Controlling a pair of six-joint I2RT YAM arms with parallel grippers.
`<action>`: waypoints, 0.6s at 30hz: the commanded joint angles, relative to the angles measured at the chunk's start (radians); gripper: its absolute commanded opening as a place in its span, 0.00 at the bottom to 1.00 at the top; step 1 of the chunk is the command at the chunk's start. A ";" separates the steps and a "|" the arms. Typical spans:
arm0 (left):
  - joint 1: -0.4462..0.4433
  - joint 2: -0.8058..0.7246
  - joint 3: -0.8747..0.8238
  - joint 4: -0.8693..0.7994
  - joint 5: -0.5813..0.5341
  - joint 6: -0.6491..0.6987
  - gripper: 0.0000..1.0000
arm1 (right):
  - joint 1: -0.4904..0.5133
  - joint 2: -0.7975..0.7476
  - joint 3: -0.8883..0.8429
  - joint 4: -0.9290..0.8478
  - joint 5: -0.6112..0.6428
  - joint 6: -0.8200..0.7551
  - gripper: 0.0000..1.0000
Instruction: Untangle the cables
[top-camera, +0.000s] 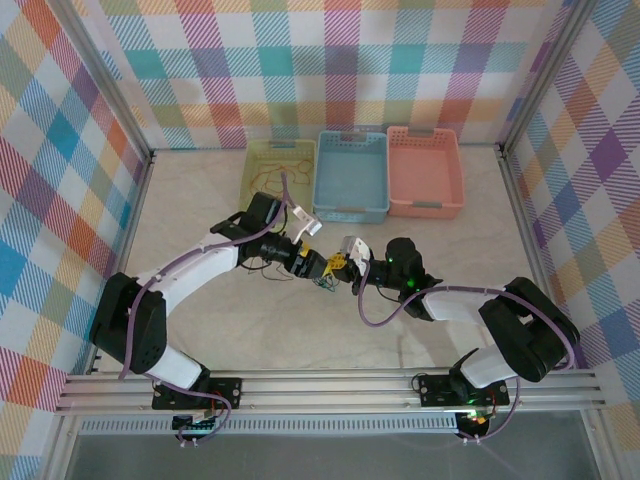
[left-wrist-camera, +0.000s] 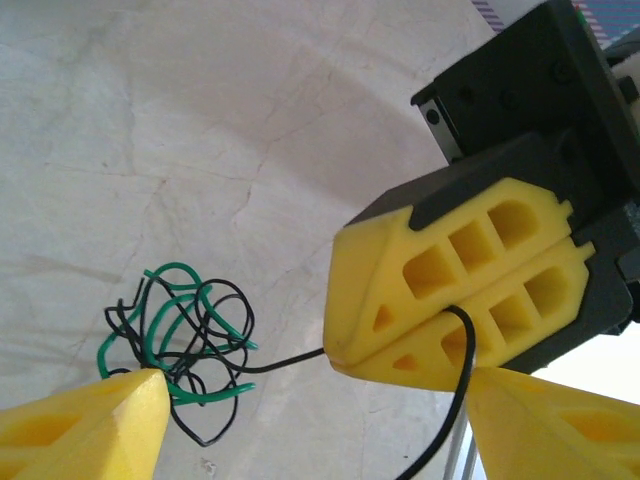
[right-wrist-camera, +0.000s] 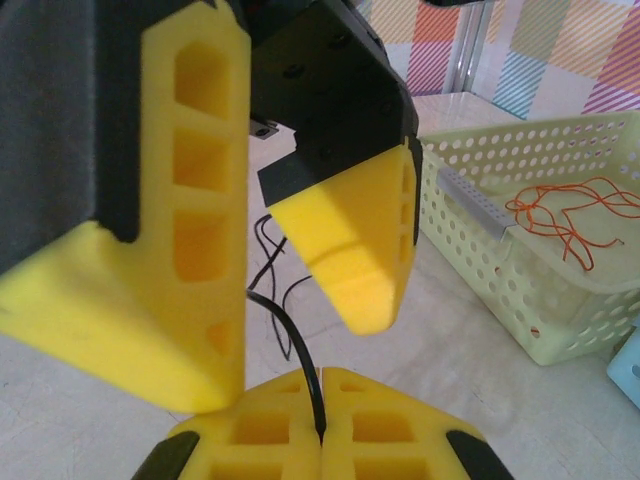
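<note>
Facing left gripper (left-wrist-camera: 315, 385), right gripper (right-wrist-camera: 321, 385) pinches black cable (left-wrist-camera: 290, 361); yellow basket (top-camera: 250, 172) beyond.

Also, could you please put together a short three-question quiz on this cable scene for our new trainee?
1. True or false: the right gripper is shut on a black cable.
2. Pick one. The left gripper is: A open, fingers well apart; B shut and empty; C shut on the black cable.
3. Fill in the blank: the tangle lying on the table mixes black and ____ cables.
Key: 1 true; 2 A; 3 green.
</note>
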 joint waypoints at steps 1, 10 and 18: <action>0.002 -0.040 -0.020 0.040 0.054 -0.018 0.74 | -0.008 -0.019 0.001 0.017 -0.018 -0.010 0.00; 0.002 -0.058 -0.031 0.052 0.054 -0.027 0.53 | -0.008 -0.018 0.003 0.009 -0.015 -0.011 0.00; 0.002 -0.050 -0.048 0.081 0.084 -0.037 0.40 | -0.008 -0.024 -0.003 0.019 -0.005 -0.011 0.00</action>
